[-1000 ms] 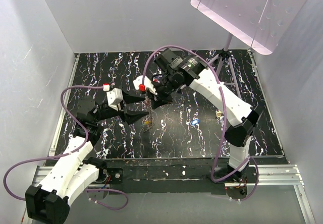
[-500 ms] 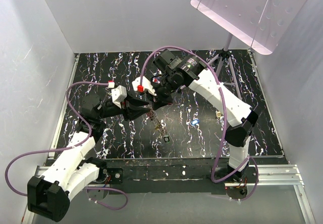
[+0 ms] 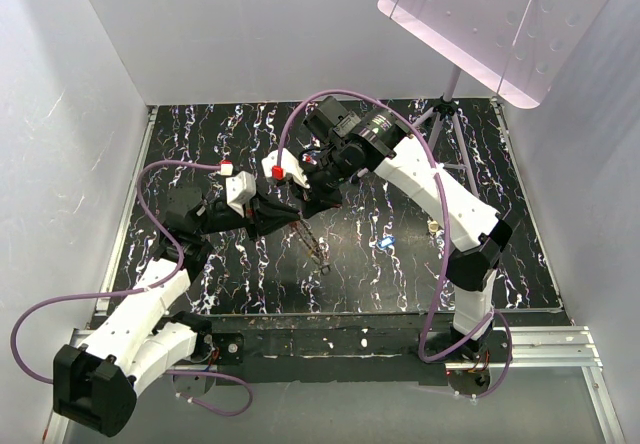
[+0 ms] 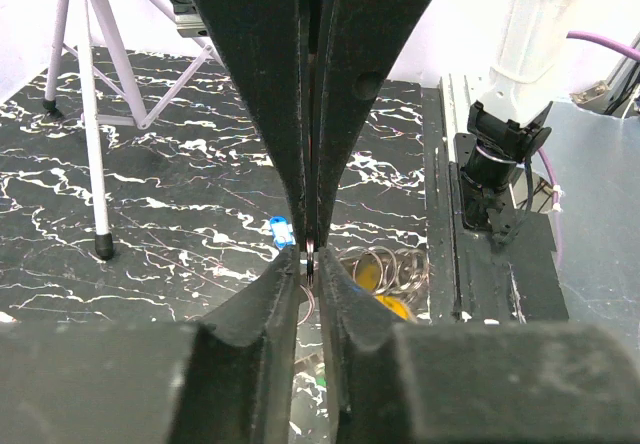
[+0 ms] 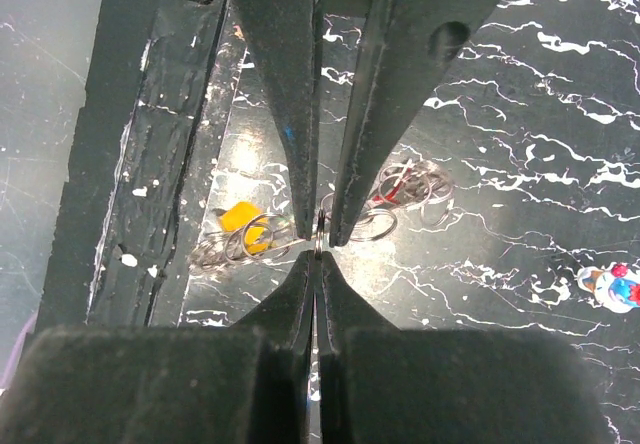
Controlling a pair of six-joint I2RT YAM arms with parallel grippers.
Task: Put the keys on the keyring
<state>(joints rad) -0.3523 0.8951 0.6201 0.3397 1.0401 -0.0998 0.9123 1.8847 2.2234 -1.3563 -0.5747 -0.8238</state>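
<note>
Thin round metal keyring up in air over middle of black white-streaked table, seen edge-on. Small grey metal keys dangle under it on more rings, one with yellow cap. Right gripper clamped tight on keyring. Left gripper – fingers nearly together, nipping same keyring from other side.

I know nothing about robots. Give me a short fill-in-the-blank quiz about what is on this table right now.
The left end effector and right end effector meet tip to tip, both pinching the thin metal ___.
In the right wrist view, one of the keys at left has a cap coloured ___.
The small red-white-blue object lies on the ___ arm's side of the table.
Missing words: keyring, yellow, right.
</note>
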